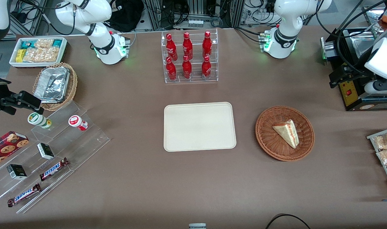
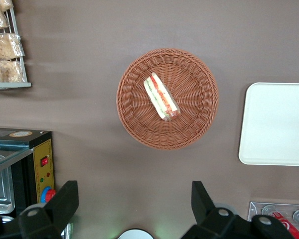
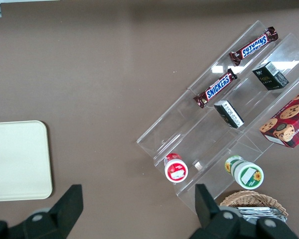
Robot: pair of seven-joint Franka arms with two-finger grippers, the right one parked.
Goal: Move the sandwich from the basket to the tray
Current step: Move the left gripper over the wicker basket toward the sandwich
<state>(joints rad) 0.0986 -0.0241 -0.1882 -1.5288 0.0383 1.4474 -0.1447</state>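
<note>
One brown table carries one bare tray, one clear rack holding six red bottles, and one basket containing a single sandwich. The basket sits beside the tray, toward the working arm's end. The left wrist view shows the gripper, high above the table near the basket, fingers spread apart and holding nothing.

- Six red bottles are standing in one clear rack.
- One sandwich is lying in one basket, beside one tray.
- Two Snickers bars, two dark boxes and two jars are sitting together.
- One gripper, fingers spread, is hovering above the table near the basket.
</note>
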